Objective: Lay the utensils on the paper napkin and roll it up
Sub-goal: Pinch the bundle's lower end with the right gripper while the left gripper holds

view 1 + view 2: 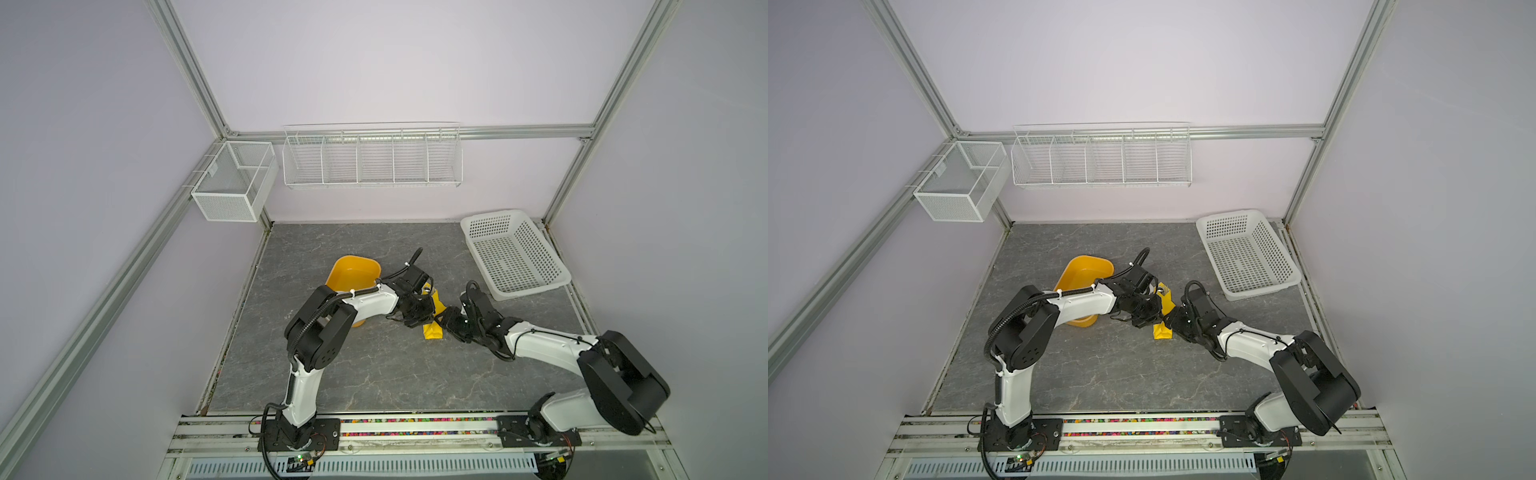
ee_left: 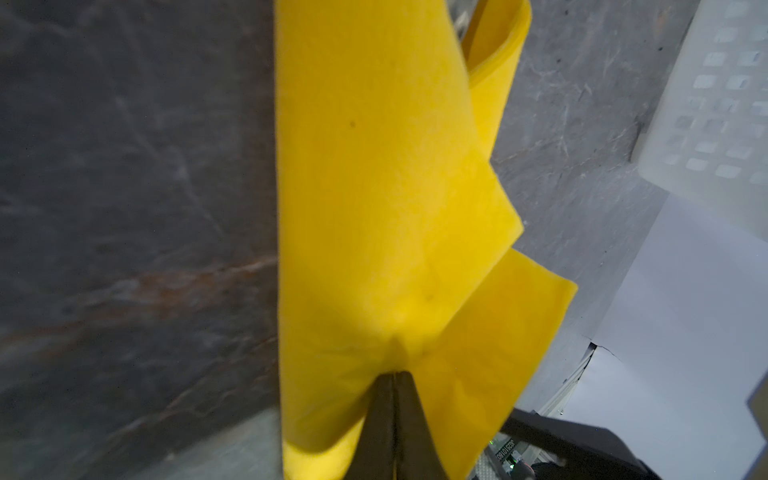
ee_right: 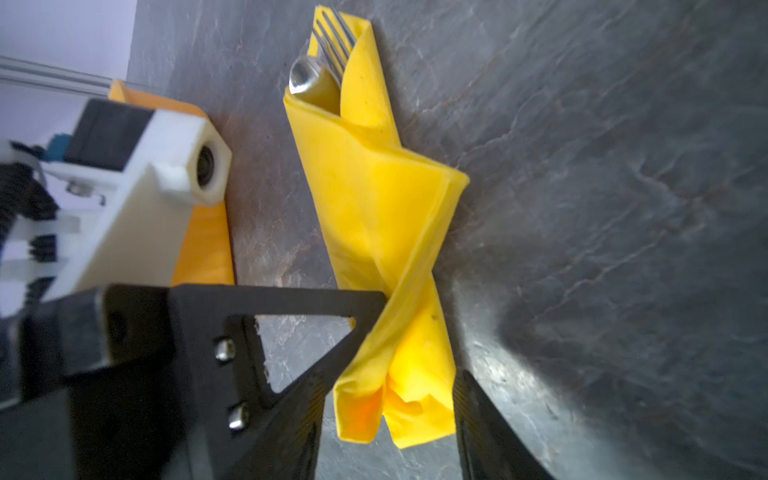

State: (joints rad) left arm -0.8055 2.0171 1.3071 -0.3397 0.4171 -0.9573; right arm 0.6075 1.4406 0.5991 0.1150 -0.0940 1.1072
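Observation:
The yellow paper napkin (image 3: 374, 199) lies loosely rolled on the dark table, seen in both top views (image 1: 432, 331) (image 1: 1163, 331). The utensils poke out of its far end: fork tines (image 3: 334, 39) and a spoon bowl (image 3: 302, 75). My left gripper (image 2: 395, 376) is shut on a fold of the napkin (image 2: 374, 166) near the roll's middle; it sits at the roll's left side (image 1: 417, 318). My right gripper (image 3: 390, 411) is open, its fingers (image 3: 471, 415) standing either side of the roll's near end, at its right side in a top view (image 1: 444, 323).
An orange-yellow plastic tub (image 1: 353, 270) (image 1: 1086, 270) stands partly hidden behind the left arm. A white perforated basket (image 1: 513, 253) (image 1: 1246, 253) sits at the back right of the table. Wire racks (image 1: 372, 156) hang on the back wall.

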